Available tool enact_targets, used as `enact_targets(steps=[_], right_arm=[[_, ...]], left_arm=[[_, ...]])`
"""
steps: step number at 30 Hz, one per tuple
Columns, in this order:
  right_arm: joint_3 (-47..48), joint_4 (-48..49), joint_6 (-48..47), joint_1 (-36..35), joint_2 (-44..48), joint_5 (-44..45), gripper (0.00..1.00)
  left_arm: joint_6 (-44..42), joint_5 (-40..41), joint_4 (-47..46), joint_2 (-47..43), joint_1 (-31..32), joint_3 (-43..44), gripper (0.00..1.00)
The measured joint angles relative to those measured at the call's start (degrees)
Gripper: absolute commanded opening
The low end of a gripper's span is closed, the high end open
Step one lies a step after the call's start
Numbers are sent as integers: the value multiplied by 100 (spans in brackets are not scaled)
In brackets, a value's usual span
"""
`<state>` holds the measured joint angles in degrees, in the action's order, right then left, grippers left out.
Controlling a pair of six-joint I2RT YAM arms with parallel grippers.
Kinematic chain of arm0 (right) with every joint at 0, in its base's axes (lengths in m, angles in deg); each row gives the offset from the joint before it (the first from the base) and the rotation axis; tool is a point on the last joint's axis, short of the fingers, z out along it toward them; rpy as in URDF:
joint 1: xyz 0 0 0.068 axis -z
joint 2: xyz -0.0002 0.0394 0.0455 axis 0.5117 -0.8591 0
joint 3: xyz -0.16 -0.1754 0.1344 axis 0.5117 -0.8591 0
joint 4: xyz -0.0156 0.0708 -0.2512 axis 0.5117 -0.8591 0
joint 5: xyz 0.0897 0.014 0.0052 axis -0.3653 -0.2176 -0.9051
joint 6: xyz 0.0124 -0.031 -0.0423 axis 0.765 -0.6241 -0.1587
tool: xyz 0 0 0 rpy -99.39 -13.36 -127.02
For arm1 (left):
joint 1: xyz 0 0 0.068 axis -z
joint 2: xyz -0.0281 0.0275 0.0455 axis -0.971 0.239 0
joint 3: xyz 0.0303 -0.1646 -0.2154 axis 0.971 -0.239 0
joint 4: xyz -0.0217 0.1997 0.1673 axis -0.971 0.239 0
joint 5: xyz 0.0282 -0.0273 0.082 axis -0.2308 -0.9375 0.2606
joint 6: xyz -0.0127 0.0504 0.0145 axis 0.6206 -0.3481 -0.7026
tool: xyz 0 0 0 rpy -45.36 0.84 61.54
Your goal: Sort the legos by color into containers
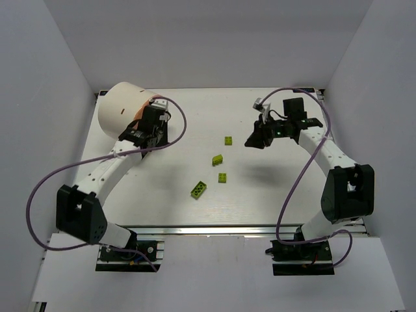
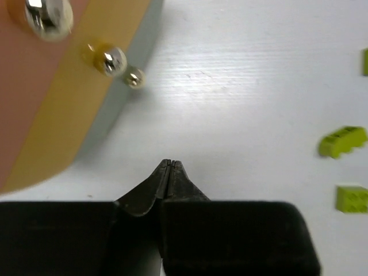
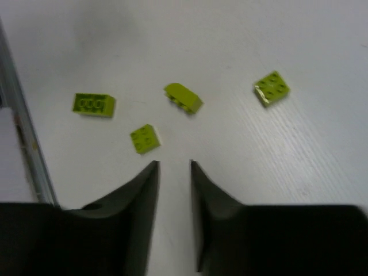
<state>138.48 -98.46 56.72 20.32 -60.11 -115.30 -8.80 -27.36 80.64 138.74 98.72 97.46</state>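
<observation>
A white table with a faint wood grain stands in a plain white enclosure, with a back wall rising beyond the table's far edge, a left wall and a right wall flanking the table, and a silver metal rail along the table's near edge.

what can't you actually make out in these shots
- Face of the drum: in the top view the left gripper covers most of it. In the left wrist view it is blurred and cut by the left edge, so what it holds cannot be told.
- One lego: left wrist view, cut off by the right edge.
</observation>
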Motion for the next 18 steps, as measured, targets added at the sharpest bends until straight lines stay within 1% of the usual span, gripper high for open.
enact_targets(steps=[1,2,3,4,5,7,9,12,13,14,16,18], right_arm=[[15,-42,-120,-85,-35,-140,49],[42,-48,-249,-216,-98,-258,51],[87,-24,-328,-385,-201,-332,57],[144,15,-348,-560,-328,-376,59],[232,101,-321,-772,-485,-363,60],[468,393,-33,-1209,-894,-302,60],[898,713,507,-1600,-1432,-103,63],[1864,1174,1615,-2015,-2367,302,63],[2186,1320,2011,-2100,-2667,428,63],[2577,1346,2433,-2166,-2990,533,66],[3263,1722,3226,-2282,-3617,765,66],[3679,1974,3873,-2382,-4048,981,68]], left_arm=[[131,-153,-81,-214,2,-205,17],[289,-306,-160,-466,-2,-452,23],[413,-402,-195,-706,-7,-664,31],[560,-492,-223,-946,-9,-874,44],[750,-538,-232,-1217,-11,-1095,51],[1082,-614,-190,-1729,-22,-1419,61],[1473,-627,-153,-2275,-24,-1690,63],[1985,-592,50,-3069,-26,-1950,64],[2149,-557,153,-3309,-26,-1985,64],[2299,-505,267,-3545,-26,-2013,65],[2553,-376,529,-3912,-26,-2028,65],[2769,-216,807,-4212,-26,-2028,66]])
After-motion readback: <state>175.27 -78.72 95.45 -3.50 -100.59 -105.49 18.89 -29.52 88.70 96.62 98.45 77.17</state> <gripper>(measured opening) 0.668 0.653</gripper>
